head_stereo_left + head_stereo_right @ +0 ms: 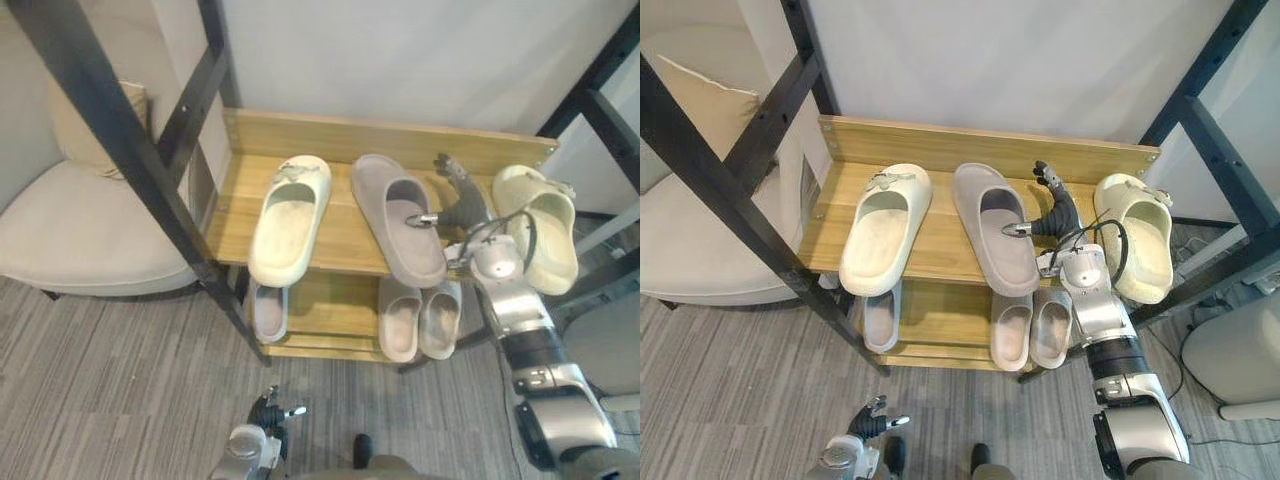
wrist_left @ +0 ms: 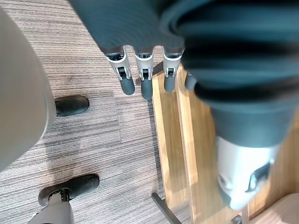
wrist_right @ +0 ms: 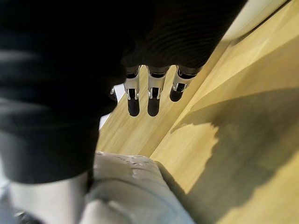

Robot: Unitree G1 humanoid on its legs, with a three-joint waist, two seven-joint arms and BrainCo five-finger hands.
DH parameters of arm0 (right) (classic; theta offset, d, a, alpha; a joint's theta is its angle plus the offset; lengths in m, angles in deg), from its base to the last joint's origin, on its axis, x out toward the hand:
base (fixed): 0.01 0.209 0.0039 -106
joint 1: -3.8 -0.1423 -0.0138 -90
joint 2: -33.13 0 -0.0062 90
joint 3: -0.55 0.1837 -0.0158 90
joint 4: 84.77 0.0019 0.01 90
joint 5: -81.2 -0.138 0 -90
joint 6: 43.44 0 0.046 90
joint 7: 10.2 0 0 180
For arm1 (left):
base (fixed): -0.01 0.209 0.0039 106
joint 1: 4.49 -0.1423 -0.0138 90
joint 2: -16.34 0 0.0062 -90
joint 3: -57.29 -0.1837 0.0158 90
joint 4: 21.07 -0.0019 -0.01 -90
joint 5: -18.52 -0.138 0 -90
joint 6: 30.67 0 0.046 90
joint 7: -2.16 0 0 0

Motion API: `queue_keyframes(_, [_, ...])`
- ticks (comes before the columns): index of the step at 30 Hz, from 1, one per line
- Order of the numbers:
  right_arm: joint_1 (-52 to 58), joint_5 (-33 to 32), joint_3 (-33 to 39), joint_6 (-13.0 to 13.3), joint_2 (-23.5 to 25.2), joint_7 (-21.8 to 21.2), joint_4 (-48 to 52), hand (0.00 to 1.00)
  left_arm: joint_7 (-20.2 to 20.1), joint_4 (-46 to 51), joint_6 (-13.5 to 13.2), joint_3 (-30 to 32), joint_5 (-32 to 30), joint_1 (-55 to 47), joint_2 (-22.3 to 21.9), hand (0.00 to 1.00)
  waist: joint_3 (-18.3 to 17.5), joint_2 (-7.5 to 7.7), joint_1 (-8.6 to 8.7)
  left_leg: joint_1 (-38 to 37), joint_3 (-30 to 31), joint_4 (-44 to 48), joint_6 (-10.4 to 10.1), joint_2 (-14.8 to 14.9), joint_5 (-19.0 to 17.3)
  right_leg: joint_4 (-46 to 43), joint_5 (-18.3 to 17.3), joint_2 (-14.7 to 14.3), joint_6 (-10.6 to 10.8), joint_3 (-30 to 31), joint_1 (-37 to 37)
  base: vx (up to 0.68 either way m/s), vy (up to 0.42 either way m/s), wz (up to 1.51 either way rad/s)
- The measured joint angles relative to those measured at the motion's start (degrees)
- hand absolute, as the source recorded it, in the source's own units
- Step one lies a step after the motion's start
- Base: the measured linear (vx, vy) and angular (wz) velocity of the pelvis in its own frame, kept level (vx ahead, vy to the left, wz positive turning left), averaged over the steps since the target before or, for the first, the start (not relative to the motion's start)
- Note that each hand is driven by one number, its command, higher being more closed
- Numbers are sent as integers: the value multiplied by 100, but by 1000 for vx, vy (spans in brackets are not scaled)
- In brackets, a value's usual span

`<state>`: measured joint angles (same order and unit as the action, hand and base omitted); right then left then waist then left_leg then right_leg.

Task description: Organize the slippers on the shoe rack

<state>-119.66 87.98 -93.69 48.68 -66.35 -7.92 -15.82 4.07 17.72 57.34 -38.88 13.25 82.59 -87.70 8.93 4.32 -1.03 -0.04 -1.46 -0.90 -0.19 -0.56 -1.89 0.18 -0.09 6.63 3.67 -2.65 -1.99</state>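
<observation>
The wooden shoe rack (image 1: 940, 140) has two shelves, both holding slippers. On its top shelf three lie with heels towards the front edge: a cream slipper (image 1: 883, 228) at the rack's left end, a grey slipper (image 1: 1005, 262) in the middle and a pale yellow slipper (image 1: 1137, 235) at the right end, which overhangs the front edge a little. On the rack's lower shelf (image 1: 940, 320), a single grey slipper (image 1: 880, 318) sits under the cream one, and a pair of pale grey slippers (image 1: 1010, 330) lies side by side under the middle of the top shelf. The right hand (image 1: 1060, 212) is over the top shelf, between the grey slipper and the pale yellow one. Its fingers (image 3: 140, 100) are straight and apart, pointing at the rack's back board, and hold nothing. Its thumb reaches sideways over the grey slipper's open footbed, though I cannot tell whether it touches. The left hand (image 1: 868, 420) hangs low over the grey carpet (image 1: 100, 380) in front of the rack, its fingers (image 2: 145, 84) straight and loose, holding nothing. A beige cushioned seat (image 1: 80, 230) stands to the left of the rack.
</observation>
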Motion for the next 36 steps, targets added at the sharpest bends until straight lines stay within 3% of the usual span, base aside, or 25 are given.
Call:
queue_keyframes(1, [-26,0,-25,-2,0,-1,-30,0,0,0,0,0,5,1,0,0,1,0,-3,0,0,-1,2,-1,2,0,4,0,-4,0,0,-27,38,1])
queue_keyframes(2, [-85,4,-88,-10,1,-3,-81,100,1,0,-3,0,40,11,0,0,6,-3,-37,-1,5,-26,7,-5,25,-2,24,1,-33,-3,7,-31,28,4])
queue_keyframes(9, [-622,121,-286,-4,-14,-56,-359,100,6,0,-7,0,85,80,12,0,113,4,-106,-29,56,-496,-40,10,408,-10,25,-27,-37,-43,184,-58,-5,2])
queue_keyframes(19, [-625,204,-280,-8,-15,-66,-306,100,5,-12,-6,-5,86,141,4,0,175,-6,-165,-31,202,-506,-140,57,482,-19,-113,-71,33,-63,183,-49,-36,4])
queue_keyframes(36, [1087,195,427,46,91,78,1763,100,0,-45,14,-1,76,140,33,0,111,22,-65,-115,43,-500,-144,68,479,-81,-93,-80,64,148,194,-2,1,-5])
